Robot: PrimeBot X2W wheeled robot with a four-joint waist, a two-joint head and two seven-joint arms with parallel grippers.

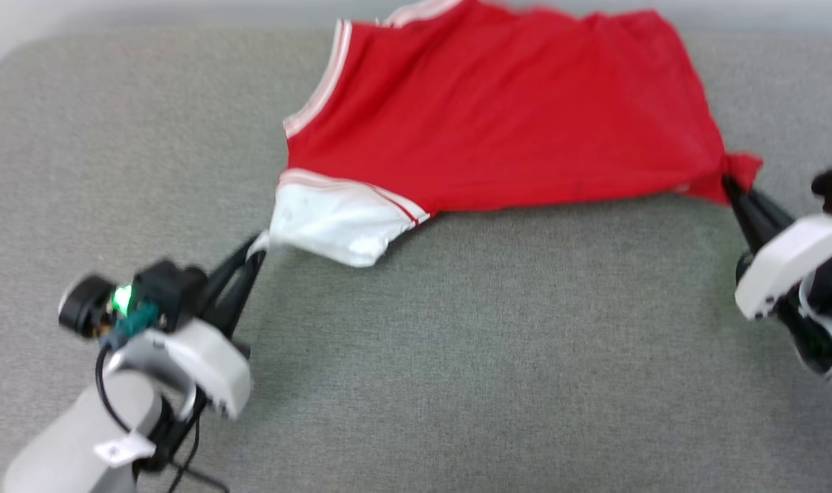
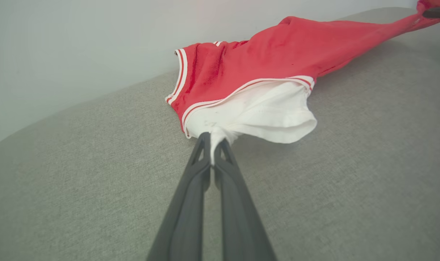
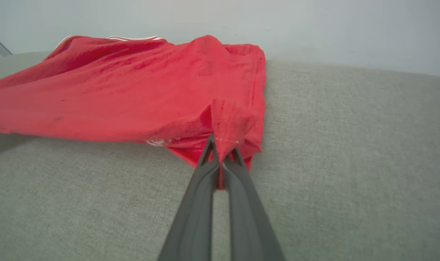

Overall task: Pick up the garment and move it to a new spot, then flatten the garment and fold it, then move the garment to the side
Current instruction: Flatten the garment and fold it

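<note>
- Grey woven upholstery is covering the wide padded bench (image 1: 457, 342), its corners rounded, and a pale plain wall (image 2: 78, 54) is rising behind it.
- The red knit basketball-style jersey garment (image 1: 498, 116) is lying toward 12 o'clock on the bench with a plain red face showing upward. Its near edge is hanging taut and slightly raised between the two grips.
- The left tool (image 1: 255, 250), reaching in from 8 o'clock, is clamping its two long dark fingers shut on the edge of the soft white short sleeve (image 1: 333, 222). In the left wrist view a twist of white cloth is bunching between the tips.
- The right tool (image 1: 727, 181), coming from 3 o'clock, is pinching closed on the red hem corner (image 1: 741, 171), which is puckering into a small knot of folds above the fingertips.
- Holding two opposite ends like this appears meant to stretch the cloth, so it can be carried or drawn flat without crumpling.
- The fabric is looking thin, limp and matte, sagging into shallow creases. Red-and-white striped trim (image 1: 323, 82) is edging the armhole and sleeve seam as a firmer band.
- The coarse bench weave is likely giving friction, so dragging may be snagging the far edge.
</note>
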